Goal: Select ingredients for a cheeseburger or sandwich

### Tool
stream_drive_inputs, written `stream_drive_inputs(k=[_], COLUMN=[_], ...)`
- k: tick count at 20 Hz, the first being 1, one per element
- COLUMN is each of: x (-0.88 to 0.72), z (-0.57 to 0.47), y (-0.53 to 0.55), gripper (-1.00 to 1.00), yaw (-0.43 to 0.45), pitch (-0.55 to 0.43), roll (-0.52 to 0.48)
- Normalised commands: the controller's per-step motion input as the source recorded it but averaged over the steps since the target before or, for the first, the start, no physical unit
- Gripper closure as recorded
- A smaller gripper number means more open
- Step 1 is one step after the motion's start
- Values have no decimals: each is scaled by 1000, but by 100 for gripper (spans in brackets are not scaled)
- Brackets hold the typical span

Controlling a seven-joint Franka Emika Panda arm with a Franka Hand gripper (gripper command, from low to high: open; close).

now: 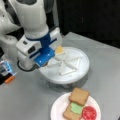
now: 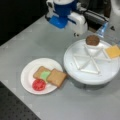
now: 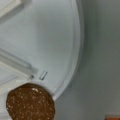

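The blue-and-white gripper (image 2: 75, 33) hangs above the far rim of the white round divided tray (image 2: 75, 72), its finger spread hidden; the dark-brown round patty (image 2: 92, 39) lies just right of it in a front view; the half-built sandwich (image 2: 48, 76) waits on the plain white plate (image 2: 27, 75).

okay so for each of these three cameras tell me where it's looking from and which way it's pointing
Front view: looks down across the grey table, small plate nearest; arm and blue hand at a front view's left, over the divided tray.
Front view: looks from the first front view's right side; hand at a front view's top, tray right, sandwich left.
Wrist view: looks straight down at the patty on the tray rim; no hand shows.
Shared: both front views show tray, cheese and sandwich; the patty appears in a front view too.
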Motion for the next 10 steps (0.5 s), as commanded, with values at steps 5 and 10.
stream_drive_inputs(k=[5,10], x=[-378,-486], z=[-161,-112], y=[-99,-68], gripper=[-100,-100], yaw=[-34,21], pitch=[-132,-123], roll=[-143,-149])
